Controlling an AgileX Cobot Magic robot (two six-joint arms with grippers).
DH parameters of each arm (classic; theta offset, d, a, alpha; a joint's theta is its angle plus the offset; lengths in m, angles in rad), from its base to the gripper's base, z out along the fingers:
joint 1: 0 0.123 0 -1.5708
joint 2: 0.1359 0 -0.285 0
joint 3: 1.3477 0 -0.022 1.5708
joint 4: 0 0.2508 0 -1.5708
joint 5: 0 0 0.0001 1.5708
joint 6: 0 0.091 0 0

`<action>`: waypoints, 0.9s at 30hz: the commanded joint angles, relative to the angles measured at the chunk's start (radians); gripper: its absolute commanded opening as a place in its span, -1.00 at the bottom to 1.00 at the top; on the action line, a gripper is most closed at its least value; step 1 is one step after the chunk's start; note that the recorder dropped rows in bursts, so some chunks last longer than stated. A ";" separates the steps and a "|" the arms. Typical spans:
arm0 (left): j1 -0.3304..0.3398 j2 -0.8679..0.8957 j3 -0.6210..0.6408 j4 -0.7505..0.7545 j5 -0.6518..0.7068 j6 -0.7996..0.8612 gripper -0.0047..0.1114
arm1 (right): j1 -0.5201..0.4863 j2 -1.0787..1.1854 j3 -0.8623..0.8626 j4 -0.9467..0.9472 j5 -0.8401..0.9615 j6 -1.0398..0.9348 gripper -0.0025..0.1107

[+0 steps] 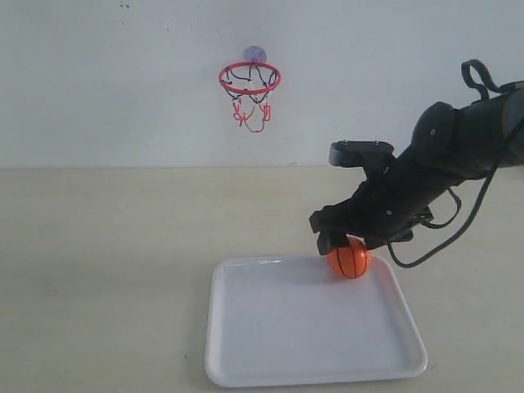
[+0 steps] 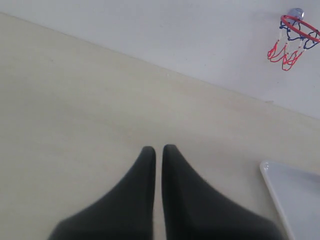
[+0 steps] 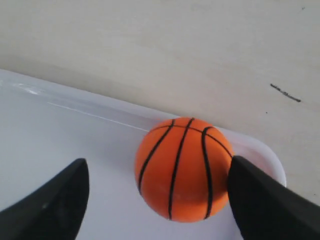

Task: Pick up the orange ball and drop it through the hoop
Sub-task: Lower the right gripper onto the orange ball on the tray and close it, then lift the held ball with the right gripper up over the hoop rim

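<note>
The orange ball [image 1: 350, 258] [image 3: 184, 167] rests in the far right corner of the white tray [image 1: 246, 344] [image 3: 50, 130]. My right gripper [image 1: 344, 244] [image 3: 159, 170] is lowered over it and open. Its fingers stand on either side of the ball: one is against the ball's side, and a gap remains at the other. The hoop [image 1: 250, 78] [image 2: 300, 25] hangs on the back wall by its suction cup, with the red ring level and nothing in the net. My left gripper [image 2: 158, 148] is shut and holds nothing, well above the table. It is outside the exterior view.
The tray lies on a pale wooden table [image 1: 98, 246] that runs back to a white wall. A corner of the tray [image 2: 295, 195] shows in the left wrist view. The right arm's cables loop beside the tray's right edge.
</note>
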 commanded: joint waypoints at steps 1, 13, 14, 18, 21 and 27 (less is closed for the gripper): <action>-0.008 -0.003 0.004 0.002 0.000 0.001 -0.85 | 0.001 0.029 -0.006 -0.028 -0.006 0.012 0.30; -0.008 -0.003 0.004 0.002 0.000 0.001 -0.85 | 0.001 0.047 -0.010 -0.030 -0.036 0.026 -0.95; -0.008 -0.003 0.004 0.002 0.000 0.001 -0.85 | 0.001 0.040 -0.020 -0.030 -0.023 0.028 -0.96; -0.008 -0.003 0.004 0.002 0.000 0.001 -0.85 | -0.003 0.018 -0.124 -0.028 0.091 0.028 -0.96; -0.008 -0.003 0.004 0.002 0.000 0.001 -0.85 | -0.005 0.017 -0.238 -0.010 0.174 0.002 -0.96; -0.008 -0.003 0.004 0.002 0.000 0.001 -0.85 | -0.007 0.017 -0.428 0.040 0.167 -0.060 -0.96</action>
